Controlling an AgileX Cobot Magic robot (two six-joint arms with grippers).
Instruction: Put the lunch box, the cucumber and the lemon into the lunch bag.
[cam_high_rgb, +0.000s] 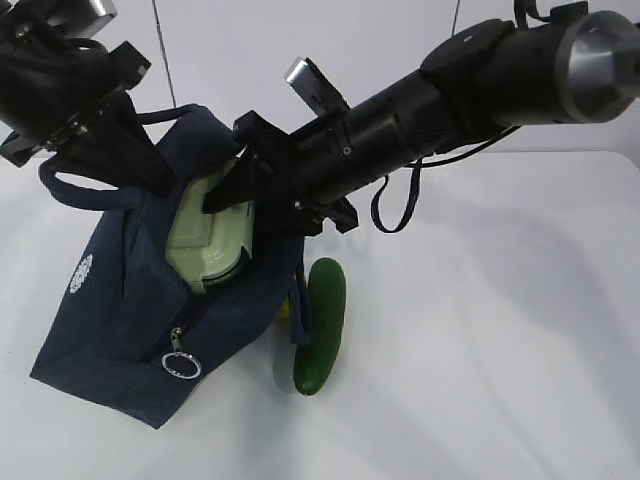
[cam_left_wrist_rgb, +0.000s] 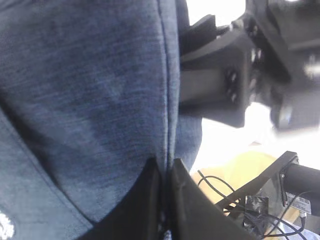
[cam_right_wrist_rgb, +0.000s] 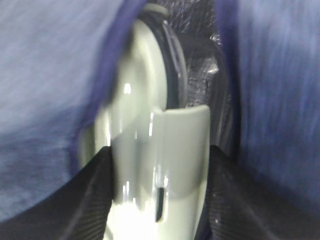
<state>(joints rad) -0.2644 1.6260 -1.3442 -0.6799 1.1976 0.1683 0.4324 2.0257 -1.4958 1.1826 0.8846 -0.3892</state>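
The navy lunch bag (cam_high_rgb: 120, 320) lies on the white table with its mouth held up. My left gripper (cam_left_wrist_rgb: 166, 172) is shut on the bag's fabric edge (cam_left_wrist_rgb: 90, 90), at the top left in the exterior view (cam_high_rgb: 135, 160). My right gripper (cam_right_wrist_rgb: 159, 160) is shut on the pale green lunch box (cam_right_wrist_rgb: 150, 90), which sits partly inside the bag's opening (cam_high_rgb: 205, 245). The dark green cucumber (cam_high_rgb: 322, 325) lies on the table just right of the bag. A sliver of yellow, the lemon (cam_high_rgb: 284, 309), peeks out between bag and cucumber.
The bag's metal ring pull (cam_high_rgb: 181, 364) hangs at its near corner. A loop handle (cam_high_rgb: 300, 320) drapes beside the cucumber. My right arm (cam_high_rgb: 450, 90) crosses the table from the upper right, trailing a black cable (cam_high_rgb: 400, 205).
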